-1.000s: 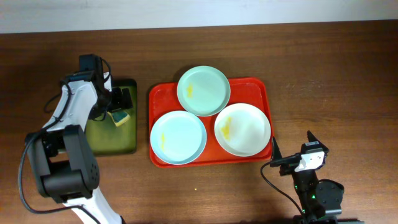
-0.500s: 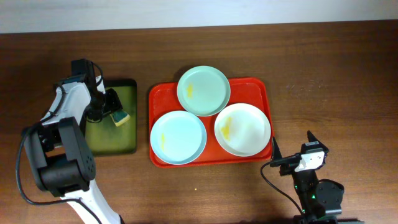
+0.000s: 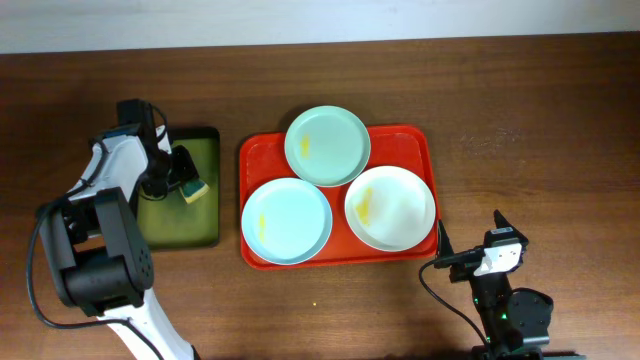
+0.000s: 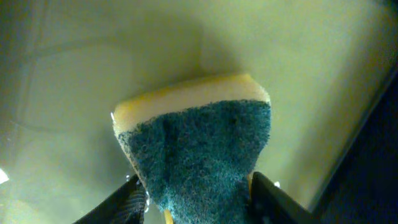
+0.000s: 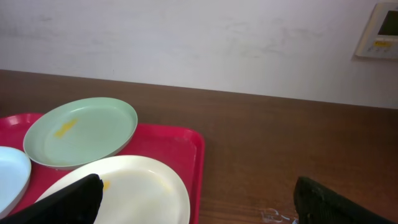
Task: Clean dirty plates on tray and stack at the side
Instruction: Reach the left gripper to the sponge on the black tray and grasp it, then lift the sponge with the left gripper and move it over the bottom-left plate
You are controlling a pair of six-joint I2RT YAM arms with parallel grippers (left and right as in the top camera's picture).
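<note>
Three plates lie on the red tray (image 3: pixel 426 142): a mint one (image 3: pixel 327 145) at the back, a pale blue one (image 3: pixel 286 220) front left, a white one (image 3: pixel 390 207) front right, each with a yellow smear. My left gripper (image 3: pixel 180 172) is over the dark green tray (image 3: pixel 180 228), shut on a yellow sponge with a blue scrub face (image 4: pixel 199 143); both jaws press its sides. My right gripper (image 3: pixel 469 238) stands open near the table's front, right of the red tray. Its wrist view shows the white plate (image 5: pixel 137 186) and the mint plate (image 5: pixel 81 130).
The dark green tray sits left of the red tray with a narrow strip of table between them. Bare brown wood (image 3: pixel 530 130) extends right of the red tray. A pale wall (image 5: pixel 186 37) runs behind the table's far edge.
My left gripper has closed from wide open onto the sponge, and the left arm has lowered slightly toward the green tray. The right arm and the plates have not moved.
</note>
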